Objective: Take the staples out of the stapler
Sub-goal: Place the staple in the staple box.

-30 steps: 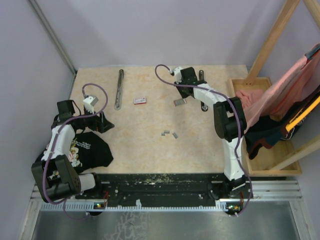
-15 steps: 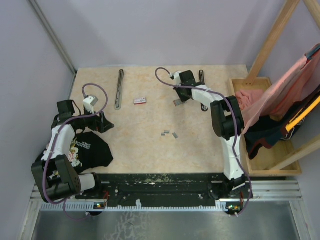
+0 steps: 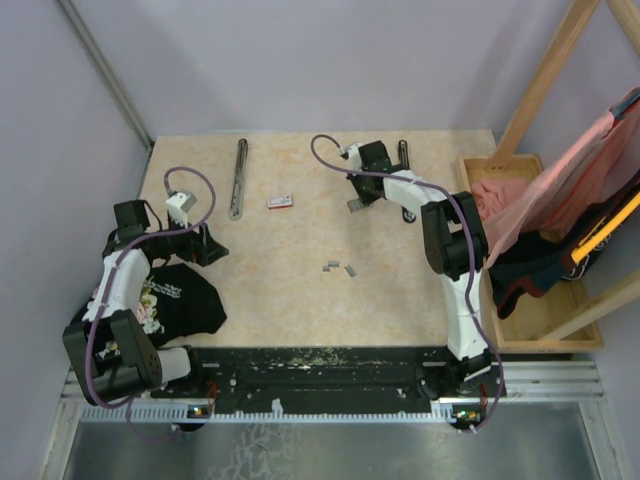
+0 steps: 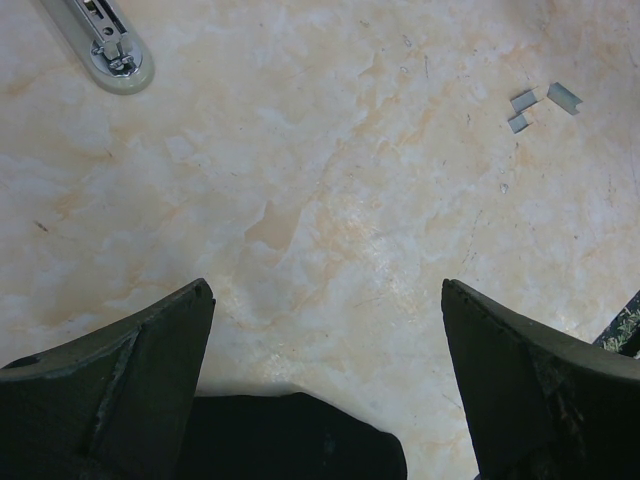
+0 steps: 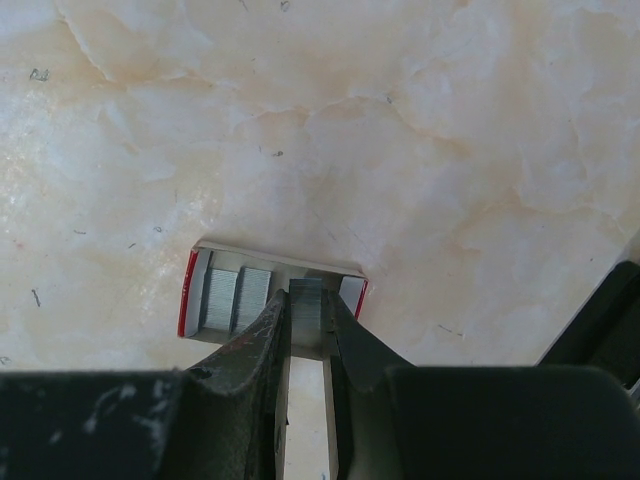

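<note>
Centrally on the beige marbled tabletop [image 3: 270,300] lie the loose staples [image 3: 328,266], a few tiny grey metal strips close together, with neither arm touching them. Further back and to the right, the right gripper [image 5: 306,305] points down into a small shallow tray with red side walls [image 5: 187,292] that holds several grey staple blocks side by side. Its jaws are narrow, one finger on each side of one staple block [image 5: 306,290]. They seem to pinch it, though the fingers hide the actual contact.

A small red-and-white box [image 3: 281,200] lies left of the tray, well apart from it. Further left, a long slim grey metal stapler [image 3: 238,178] lies flat, running from the back of the table towards the front.

The left gripper [image 4: 325,300] hovers low near the left edge with its jaws spread wide and nothing between them. A crumpled black printed T-shirt [image 3: 180,300] lies just beside it. At the far right, pink and dark clothes hang on a wooden rack [image 3: 545,80].
</note>
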